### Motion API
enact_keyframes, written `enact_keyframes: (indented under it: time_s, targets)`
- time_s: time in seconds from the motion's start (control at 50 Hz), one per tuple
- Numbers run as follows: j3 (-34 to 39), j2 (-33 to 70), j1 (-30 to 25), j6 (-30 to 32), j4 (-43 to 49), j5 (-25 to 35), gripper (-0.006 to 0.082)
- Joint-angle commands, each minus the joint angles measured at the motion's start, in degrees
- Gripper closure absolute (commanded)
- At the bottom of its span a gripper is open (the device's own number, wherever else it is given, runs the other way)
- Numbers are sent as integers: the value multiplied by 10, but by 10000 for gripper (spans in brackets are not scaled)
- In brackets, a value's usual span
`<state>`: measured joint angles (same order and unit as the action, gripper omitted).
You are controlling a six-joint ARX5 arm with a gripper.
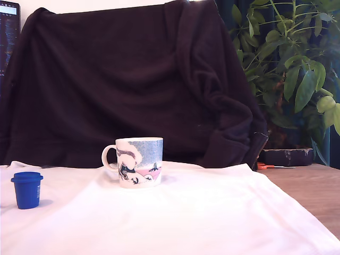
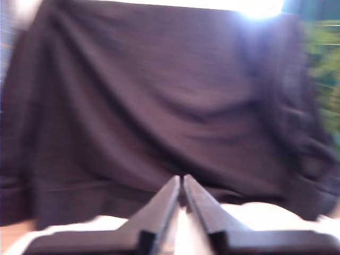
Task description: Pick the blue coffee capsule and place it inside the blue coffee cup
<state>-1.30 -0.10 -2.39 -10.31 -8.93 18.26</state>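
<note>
- Backdrop [image 1: 133,79]: a dark cloth hangs behind the work area. In the wrist view it fills the frame ahead of the claw, and that view is blurred.
- Cloth [image 1: 212,212]: a white sheet covers the table and carries both task items. A strip of it shows pale in the wrist view, below and beyond the claw's tips.
- Plant [image 1: 297,64]: green foliage stands at the exterior view's right, clear of the work.
- Claw [image 2: 181,180]: seen in the wrist view only. The two fingers converge until the tips nearly touch, with a thin slit between them, and nothing is held. It must spread before any pickup.
- Cup [image 1: 137,162]: upright on the cloth, handle toward the exterior view's left, mouth open upward. It is absent from the wrist view, so its bearing from the claw cannot be told. Judged ceramic, rigid, heavy enough to stay put under a light drop.
- Capsule [image 1: 27,189]: upright on the cloth near the exterior view's left edge, well apart from the cup. It is also outside the wrist view.
- Handling, as judgement: the capsule appears light, stiff plastic, probably smooth, and likely to tip if nudged. The body tapers, so a grip low down may slip; take hold across the body just under the wider cap, fingers level.
</note>
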Motion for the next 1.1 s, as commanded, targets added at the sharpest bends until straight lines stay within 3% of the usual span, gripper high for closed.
enact_keyframes:
  time_s: [0.0,0.1,0.16,0.52,1.08]
  targets:
    - [4,16,-11,-2,8,11,397]
    - [5,49,-31,-4,20,8,53]
    - [5,76,-43,-4,21,4,-32]
    - [5,262,-99,21,-48,-27,-25]
    - [4,615,-117,65,-323,-39,-25]
